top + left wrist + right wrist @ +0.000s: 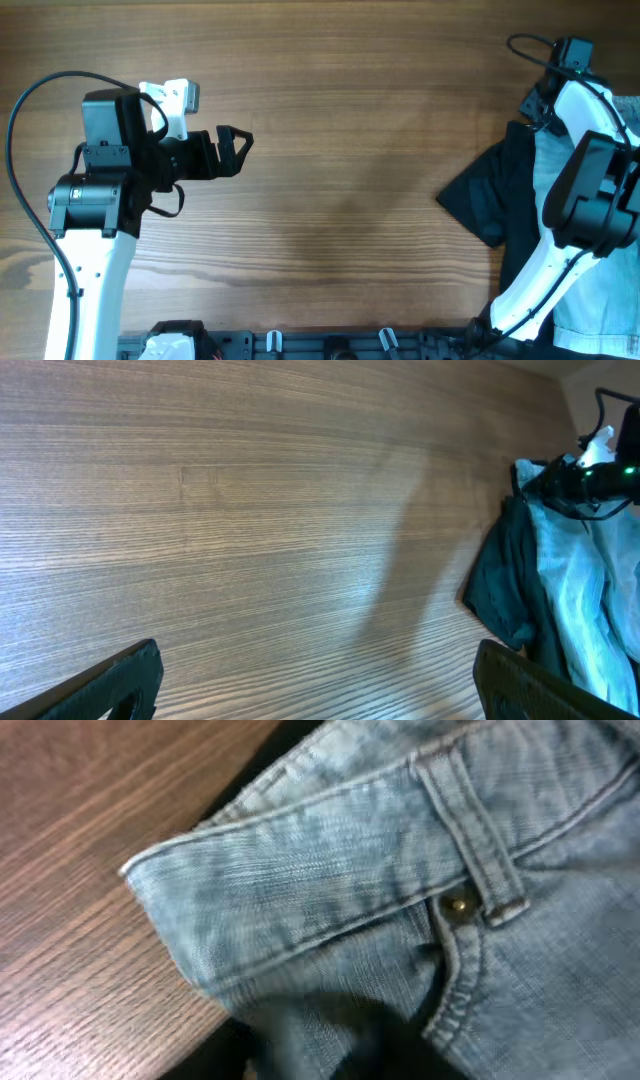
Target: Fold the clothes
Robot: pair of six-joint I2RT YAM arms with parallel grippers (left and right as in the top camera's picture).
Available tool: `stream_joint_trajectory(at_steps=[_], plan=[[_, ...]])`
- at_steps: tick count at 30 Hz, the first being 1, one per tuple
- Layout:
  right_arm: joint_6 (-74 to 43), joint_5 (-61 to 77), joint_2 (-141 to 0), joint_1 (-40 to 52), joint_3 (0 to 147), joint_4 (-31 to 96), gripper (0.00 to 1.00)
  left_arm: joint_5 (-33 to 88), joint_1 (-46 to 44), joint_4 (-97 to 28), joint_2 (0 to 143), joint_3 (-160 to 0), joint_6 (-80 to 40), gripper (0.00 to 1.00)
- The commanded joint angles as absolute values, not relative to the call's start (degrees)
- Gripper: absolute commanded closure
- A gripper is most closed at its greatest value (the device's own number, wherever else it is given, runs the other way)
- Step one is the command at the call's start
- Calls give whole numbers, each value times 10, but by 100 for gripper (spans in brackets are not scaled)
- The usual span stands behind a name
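Observation:
The light-blue denim shorts (pixel 553 152) lie bunched at the table's right edge, on top of a black garment. They also show in the left wrist view (pixel 585 585). The right wrist view is filled by their waistband with a belt loop and a brass rivet (pixel 330 870). My right gripper (pixel 537 106) is down on the shorts' far end. Its fingers are only dark blurred shapes at the bottom of the right wrist view (pixel 380 1040), with denim around them. My left gripper (pixel 240 145) is open and empty above bare wood at the left, and its fingertips frame bare table (pixel 325 700).
A black fabric garment (pixel 480 200) lies under the shorts and sticks out leftwards; it also shows in the left wrist view (pixel 505 585). The wooden table (pixel 350 150) stretches between the two arms. A black rail (pixel 330 345) runs along the front edge.

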State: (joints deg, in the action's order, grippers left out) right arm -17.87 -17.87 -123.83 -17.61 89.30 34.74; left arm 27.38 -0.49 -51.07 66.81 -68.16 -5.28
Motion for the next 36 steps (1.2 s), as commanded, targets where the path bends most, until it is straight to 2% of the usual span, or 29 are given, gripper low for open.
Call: stream_joint_trajectory(at_steps=[1,4,8,10,13,17,18,19,20,21,22,25,29,32,36], plan=[[-169,-175,-1254,-175,888,357,94,288,-9,-511,671,-691,-54,0],[-164,-173,-1214,-175,927,392,96,293,-9,-511,666,-691,-55,0],[-110,-32,-1090,-160,988,414,96,292,-8,-482,623,-691,-80,0],[-77,19,-1005,-115,993,419,96,284,-8,-452,580,-691,-102,0],[-66,46,-912,3,993,446,95,238,-8,-432,514,-694,-137,0],[-80,42,-895,243,986,480,92,148,-8,-433,431,-699,-144,0],[-94,41,-914,328,977,475,90,122,-8,-433,406,-699,-144,0],[-94,39,-929,369,977,474,83,107,-8,-433,393,-699,-145,0],[-94,24,-949,415,977,475,60,91,-8,-433,382,-699,-149,0],[-97,-11,-966,450,977,477,43,70,-8,-435,371,-699,-157,0],[-119,-73,-979,481,977,477,38,49,-8,-441,359,-699,-157,0],[-132,-133,-972,491,981,482,34,29,-8,-453,354,-699,-157,0],[-171,-129,-906,425,988,514,30,29,-9,-479,390,-699,-163,0],[-191,-55,-832,342,988,542,29,35,-9,-510,491,-699,-168,0],[-212,-11,-786,272,988,580,28,106,-9,-449,623,-699,-167,0]])
